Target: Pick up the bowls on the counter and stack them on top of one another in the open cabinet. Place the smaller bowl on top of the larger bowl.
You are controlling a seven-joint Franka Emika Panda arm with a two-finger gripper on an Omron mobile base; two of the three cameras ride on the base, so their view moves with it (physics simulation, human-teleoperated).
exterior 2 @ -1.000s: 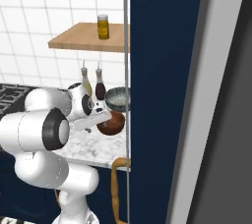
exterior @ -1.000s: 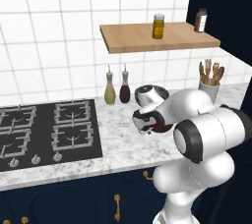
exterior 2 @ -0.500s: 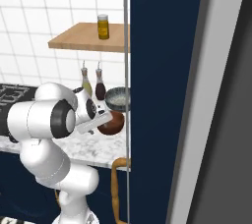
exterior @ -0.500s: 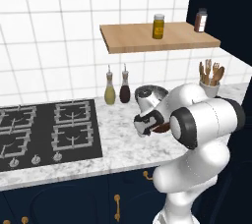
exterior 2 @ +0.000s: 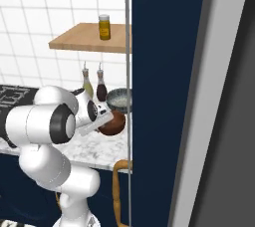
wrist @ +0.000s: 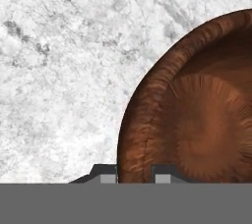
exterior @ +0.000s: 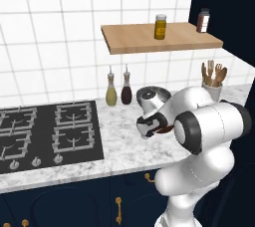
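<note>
I am watching the gripper (wrist: 134,175) hanging low over the counter (wrist: 59,70), right at the near rim of the smaller bowl (wrist: 197,115). In the hand view its 2 fingertips (wrist: 107,173) are straddling that rim, 1 outside the wall and 1 inside. I cannot tell whether they are pressing on it or standing apart from it.

The reddish-brown bowl (exterior 2: 113,123) is sitting upright on the marbled stone, just in front of the larger bowl (exterior 2: 119,99). From the left base camera the grey bowl (exterior: 149,93) is sitting near 2 bottles (exterior: 118,88) by the tiled wall.

Above, the open cabinet (exterior: 159,37) is carrying a yellow jar (exterior: 160,26) and a dark spice jar (exterior: 202,20). The hob (exterior: 47,134) is lying well to the left; a utensil pot (exterior: 213,77) is standing to the right.
</note>
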